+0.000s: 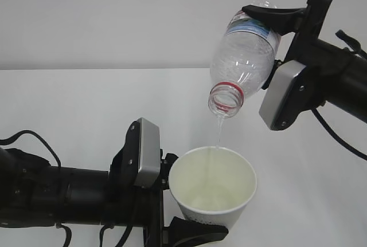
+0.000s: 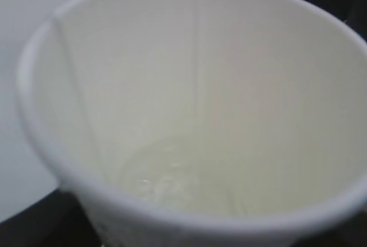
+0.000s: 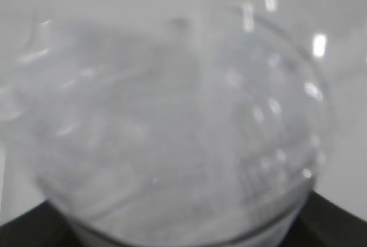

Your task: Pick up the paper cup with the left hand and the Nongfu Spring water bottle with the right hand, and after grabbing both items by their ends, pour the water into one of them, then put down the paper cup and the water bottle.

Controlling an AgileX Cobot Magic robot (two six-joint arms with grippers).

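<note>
I hold the paper cup in my left hand. My black fingers are spread around the bottom end of the cup and press on it. The cup leans a little and its mouth faces up. There is dark print low on its side, but it is too small for me to read.

Above the cup and a bit to its right, my right hand holds the Nongfu Spring water bottle. My fingers are spread wide and clamp the fat bottom end of the bottle. The bottle is tipped, with its open mouth and red ring pointing down at the cup. Its label near my fingers is blue and white, and I cannot read the words on it.

A thin stream of water falls from the bottle mouth into the cup. A little water sits at the bottom of the cup.
</note>
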